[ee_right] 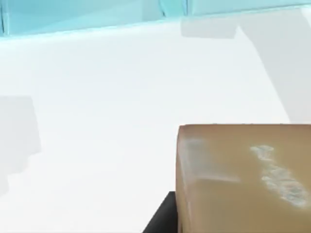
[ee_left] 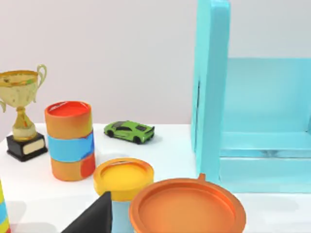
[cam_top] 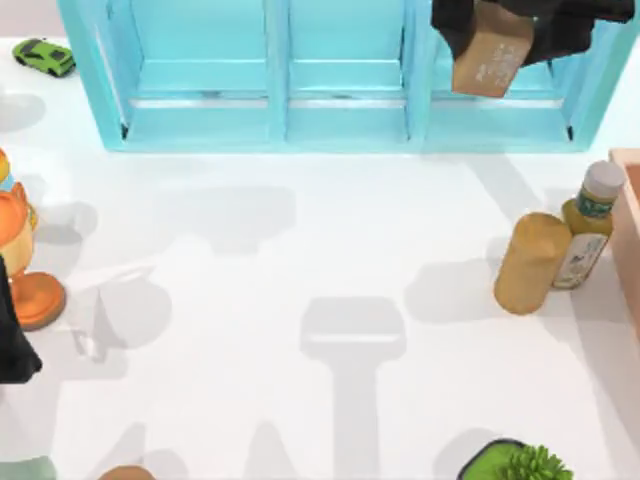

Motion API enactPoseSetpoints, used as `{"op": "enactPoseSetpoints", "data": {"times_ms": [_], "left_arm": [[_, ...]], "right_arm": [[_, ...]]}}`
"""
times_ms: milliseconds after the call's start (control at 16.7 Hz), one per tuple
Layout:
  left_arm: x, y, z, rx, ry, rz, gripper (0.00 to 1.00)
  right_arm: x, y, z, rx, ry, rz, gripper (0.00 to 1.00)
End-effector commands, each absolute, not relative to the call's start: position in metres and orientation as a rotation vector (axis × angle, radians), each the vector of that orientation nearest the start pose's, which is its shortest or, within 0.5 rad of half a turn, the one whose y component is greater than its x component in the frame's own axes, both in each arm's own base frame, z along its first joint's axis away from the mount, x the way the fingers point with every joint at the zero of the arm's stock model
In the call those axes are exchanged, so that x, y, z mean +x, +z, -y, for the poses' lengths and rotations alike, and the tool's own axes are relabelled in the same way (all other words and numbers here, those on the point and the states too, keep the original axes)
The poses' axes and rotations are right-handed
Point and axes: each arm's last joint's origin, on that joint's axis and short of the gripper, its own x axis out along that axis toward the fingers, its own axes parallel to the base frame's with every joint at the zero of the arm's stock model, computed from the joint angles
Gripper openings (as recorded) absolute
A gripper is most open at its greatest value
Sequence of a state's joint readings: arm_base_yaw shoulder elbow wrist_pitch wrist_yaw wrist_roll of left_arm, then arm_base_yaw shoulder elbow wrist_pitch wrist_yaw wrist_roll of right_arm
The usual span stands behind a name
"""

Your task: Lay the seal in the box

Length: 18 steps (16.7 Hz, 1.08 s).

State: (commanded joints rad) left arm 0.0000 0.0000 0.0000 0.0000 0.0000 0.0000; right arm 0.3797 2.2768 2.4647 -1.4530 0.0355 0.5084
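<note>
One hand, the right hand [cam_top: 500, 35], raised over shelf unit [cam_top: 340, 90] w/ seal [cam_top: 490, 58] clamped; left arm parked table's left

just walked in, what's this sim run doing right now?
The right end effector holds the seal up in the air in front of the light-blue shelf unit, at the far right of the table. The box sits at the table's right edge, beside a dressing bottle and a tan cylinder. The seal isn't in the box yet. The left arm sits at the left edge.
</note>
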Motion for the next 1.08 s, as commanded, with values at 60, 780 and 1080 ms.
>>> {"op": "enactPoseSetpoints", "data": {"times_ms": [60,780,1080], "left_arm": [[0.106,0.16,0.001,0.0,0.0,0.0,1.0],[0.106,0.16,0.001,0.0,0.0,0.0,1.0],[0.106,0.16,0.001,0.0,0.0,0.0,1.0]], "right_arm": [[0.426,0.308,-0.141,0.167,-0.047,-1.301,0.0],[0.307,0.282,0.094,0.007,-0.032,-1.415,0.0],[0.299,0.273,0.098,0.008,-0.006,-1.471,0.0]]}}
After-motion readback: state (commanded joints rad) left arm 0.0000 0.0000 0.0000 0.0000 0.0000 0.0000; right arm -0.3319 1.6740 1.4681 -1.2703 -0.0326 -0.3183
